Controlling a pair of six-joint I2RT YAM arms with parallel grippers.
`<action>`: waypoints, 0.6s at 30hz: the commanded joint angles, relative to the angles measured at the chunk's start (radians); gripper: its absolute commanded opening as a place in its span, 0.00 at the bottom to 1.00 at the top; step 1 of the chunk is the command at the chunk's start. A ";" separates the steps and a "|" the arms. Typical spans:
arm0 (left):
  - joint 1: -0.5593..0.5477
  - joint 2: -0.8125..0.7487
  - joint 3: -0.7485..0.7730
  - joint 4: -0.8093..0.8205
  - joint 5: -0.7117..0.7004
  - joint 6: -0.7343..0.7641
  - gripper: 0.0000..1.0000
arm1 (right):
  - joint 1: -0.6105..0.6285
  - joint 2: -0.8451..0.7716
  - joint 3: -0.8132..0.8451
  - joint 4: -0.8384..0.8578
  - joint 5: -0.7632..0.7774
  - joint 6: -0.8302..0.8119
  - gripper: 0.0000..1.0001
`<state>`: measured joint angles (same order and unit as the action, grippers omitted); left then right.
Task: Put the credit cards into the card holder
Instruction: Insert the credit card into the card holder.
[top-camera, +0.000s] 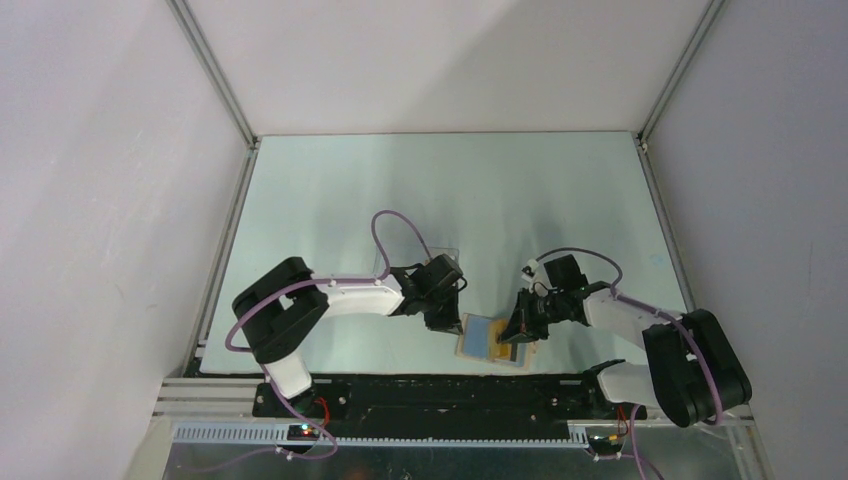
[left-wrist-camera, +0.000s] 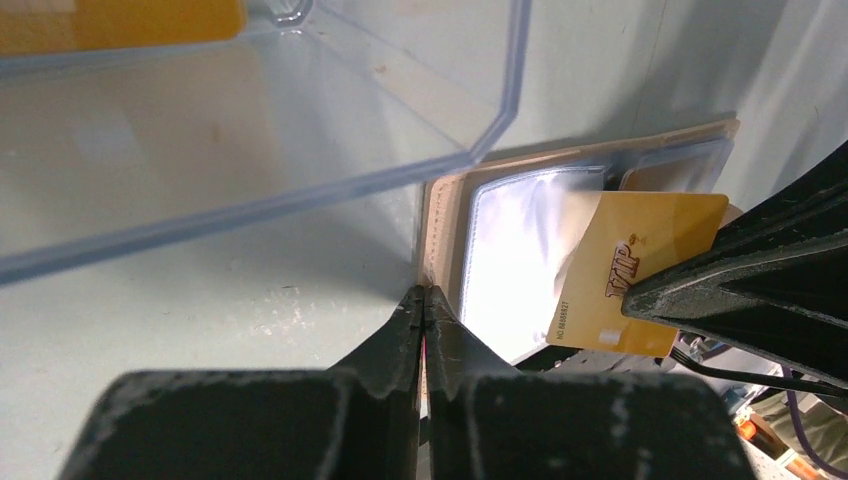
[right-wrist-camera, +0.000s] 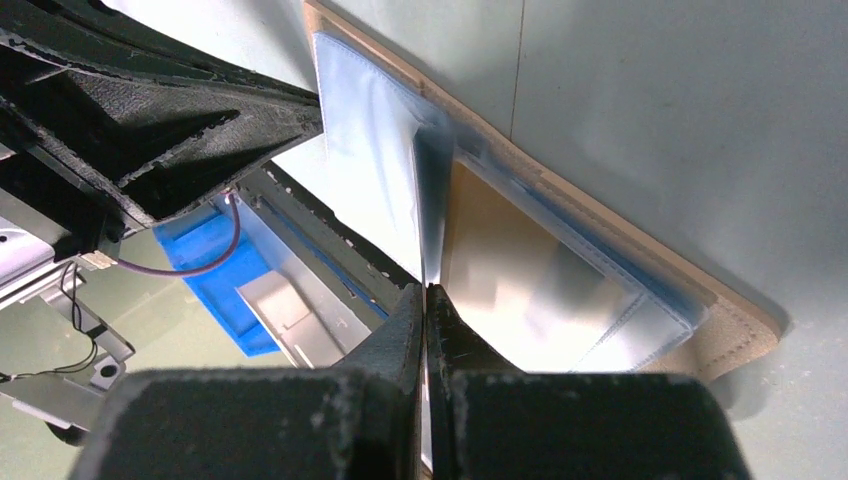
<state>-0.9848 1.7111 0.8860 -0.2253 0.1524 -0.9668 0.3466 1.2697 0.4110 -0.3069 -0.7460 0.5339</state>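
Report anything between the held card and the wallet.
Nothing visible blocks it. The credit card in the right pincer overlaps the open card holder at its clear sleeve; the shut left pincer sits at the holder's edge, off to one side.

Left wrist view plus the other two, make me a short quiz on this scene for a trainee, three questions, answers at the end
1. True or false: the left end effector and the right end effector are both shut.
2. Which one holds the yellow card? A: left end effector. B: right end effector. C: neither.
3. Fill in: the card, lying partly over the open wallet, has the word ___ printed on it.

Key: 1 true. 2 B. 3 VIP.
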 joint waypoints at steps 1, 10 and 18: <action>0.001 0.022 0.020 -0.010 0.000 0.022 0.05 | -0.004 0.026 0.036 0.034 0.003 -0.032 0.00; 0.001 0.020 0.021 -0.010 0.005 0.020 0.03 | -0.005 0.058 0.011 0.093 0.056 -0.041 0.00; 0.000 0.023 0.019 -0.010 0.012 0.012 0.00 | -0.012 -0.035 -0.047 0.166 0.111 0.021 0.00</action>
<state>-0.9848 1.7161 0.8913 -0.2237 0.1627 -0.9672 0.3439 1.2713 0.3840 -0.2157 -0.7250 0.5312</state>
